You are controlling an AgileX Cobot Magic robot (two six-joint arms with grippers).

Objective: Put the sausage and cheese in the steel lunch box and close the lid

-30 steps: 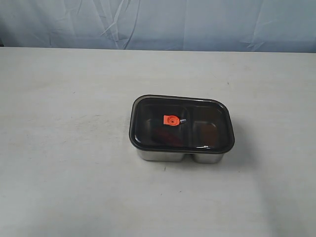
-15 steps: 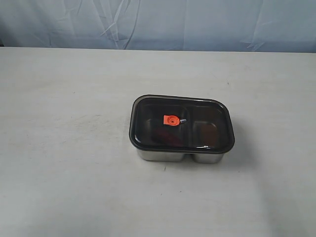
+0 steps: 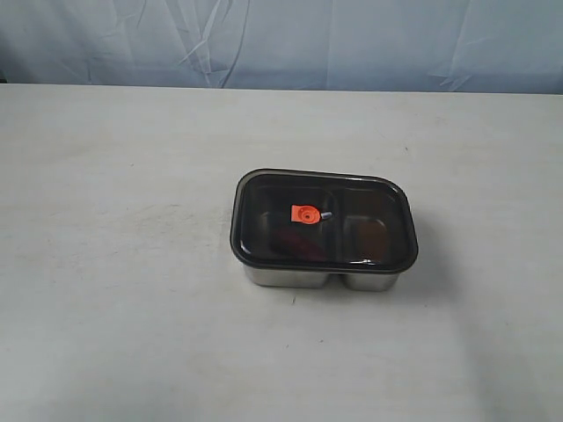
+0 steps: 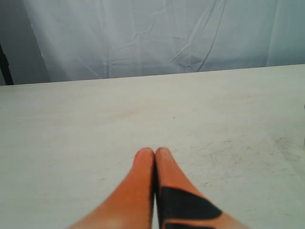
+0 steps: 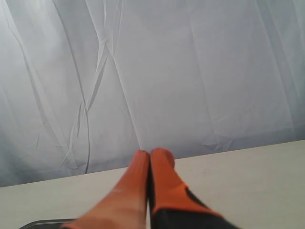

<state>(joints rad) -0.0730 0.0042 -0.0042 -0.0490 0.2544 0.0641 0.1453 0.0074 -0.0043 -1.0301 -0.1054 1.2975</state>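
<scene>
Apparently it's all but finished: the lid (image 3: pixel 352 207) sits on the steel lunch box (image 3: pixel 290 277) on the counter (image 3: pixel 132 308), the sausage (image 3: pixel 295 243) dimly red beneath, the cheese too murky to confirm, while the left tool (image 4: pixel 155 155) and right tool (image 5: pixel 149 155) are clenched on nothing.

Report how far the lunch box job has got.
Done: the lid sits on the box, covering it; a reddish shape under it in the larger compartment is probably the sausage. The cheese is too dim to confirm. In hand: nothing; left gripper and right gripper are shut and empty. Left: apparently nothing.
</scene>
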